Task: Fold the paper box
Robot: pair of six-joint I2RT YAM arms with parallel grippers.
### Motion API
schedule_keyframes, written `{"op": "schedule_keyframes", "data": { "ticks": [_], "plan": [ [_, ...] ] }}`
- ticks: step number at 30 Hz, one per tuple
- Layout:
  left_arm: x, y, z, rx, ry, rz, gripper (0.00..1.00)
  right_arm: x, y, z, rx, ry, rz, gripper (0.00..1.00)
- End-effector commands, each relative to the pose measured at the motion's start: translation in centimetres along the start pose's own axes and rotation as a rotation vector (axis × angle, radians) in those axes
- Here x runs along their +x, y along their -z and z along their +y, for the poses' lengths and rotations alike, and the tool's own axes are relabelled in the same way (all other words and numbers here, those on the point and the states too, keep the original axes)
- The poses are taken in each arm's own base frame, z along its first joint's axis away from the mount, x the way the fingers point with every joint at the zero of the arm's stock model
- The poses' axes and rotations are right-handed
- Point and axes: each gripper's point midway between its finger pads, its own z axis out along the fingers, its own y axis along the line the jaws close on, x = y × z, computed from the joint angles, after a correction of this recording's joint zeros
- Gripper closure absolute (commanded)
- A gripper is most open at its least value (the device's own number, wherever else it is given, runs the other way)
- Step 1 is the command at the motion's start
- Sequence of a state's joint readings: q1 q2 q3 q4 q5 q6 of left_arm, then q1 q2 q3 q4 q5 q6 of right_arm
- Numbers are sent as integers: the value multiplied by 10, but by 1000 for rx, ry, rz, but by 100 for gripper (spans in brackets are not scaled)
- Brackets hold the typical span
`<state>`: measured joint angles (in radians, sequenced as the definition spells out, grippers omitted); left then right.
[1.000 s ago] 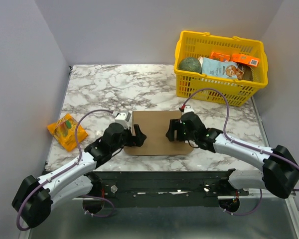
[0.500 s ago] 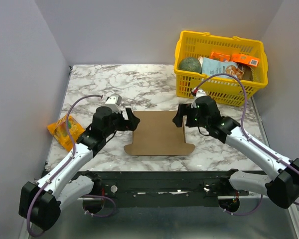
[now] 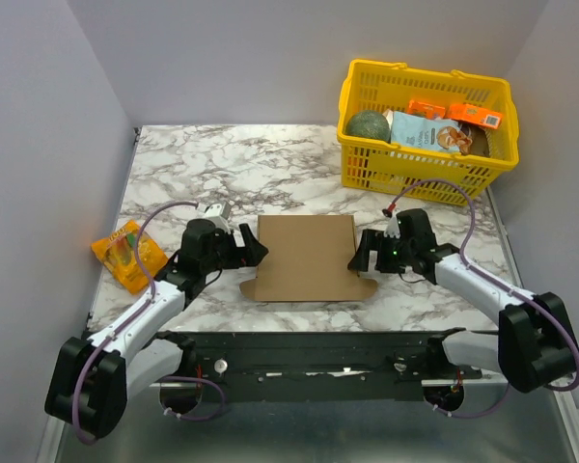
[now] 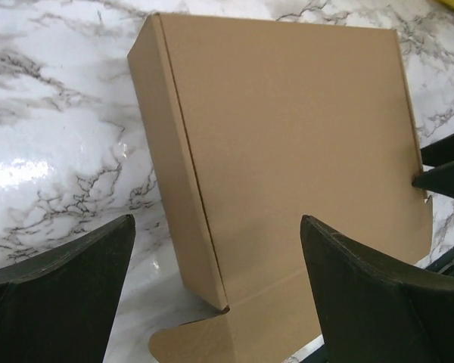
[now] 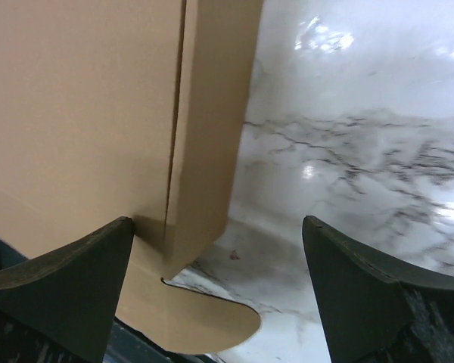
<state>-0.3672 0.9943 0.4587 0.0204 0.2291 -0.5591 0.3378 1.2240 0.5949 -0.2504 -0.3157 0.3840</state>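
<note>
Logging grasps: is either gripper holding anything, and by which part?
Nothing is held: left gripper and right gripper are open, one at each side of the paper box.

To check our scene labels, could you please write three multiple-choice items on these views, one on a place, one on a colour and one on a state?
1. Where on the marble table does the yellow plastic basket stand?
A. far right corner
B. near left corner
C. the middle

2. What colour is the small snack packet left of the shallow brown cardboard paper box?
A. blue
B. orange
C. white

3. How do the left gripper and right gripper stand?
A. both open
B. both shut on the box
C. one open, one shut

1 A: it stands at the far right, by the wall.
2 B: its wrapper is orange.
3 A: each wrist view shows fingers wide apart.
</note>
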Motion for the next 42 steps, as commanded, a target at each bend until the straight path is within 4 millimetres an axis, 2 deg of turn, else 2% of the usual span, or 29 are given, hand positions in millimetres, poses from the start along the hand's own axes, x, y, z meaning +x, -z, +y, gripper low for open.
{"op": "schedule_keyframes", "data": {
  "ticks": [1,5,9,13,18,23,31,36,37,42],
  "plan": [
    [-4,-2,7,-8,41,-62,1,4,-13,16,-134,-17,-10,1],
    [-6,-3,3,33,62,-91,1,13,-27,19,-192,-63,14,3],
    [-8,-1,8,17,62,-96,1,27,-40,13,-193,-107,59,7],
    [-14,6,16,-9,71,-124,1,36,-47,11,-205,-127,80,18],
    [-14,11,37,-62,125,-153,1,35,-51,22,-283,-134,82,30],
    [-13,11,46,-67,161,-168,1,40,-55,23,-301,-155,110,44],
    [-25,21,47,-70,172,-211,1,52,-59,-6,-193,-280,127,60],
    [-30,29,47,-67,178,-239,1,47,-58,-14,-183,-354,113,69],
    [-30,29,47,-67,179,-239,1,47,-57,-15,-183,-359,113,73],
    [-27,26,44,-32,195,-231,1,46,-56,-20,-184,-413,121,76]
  ]
}}
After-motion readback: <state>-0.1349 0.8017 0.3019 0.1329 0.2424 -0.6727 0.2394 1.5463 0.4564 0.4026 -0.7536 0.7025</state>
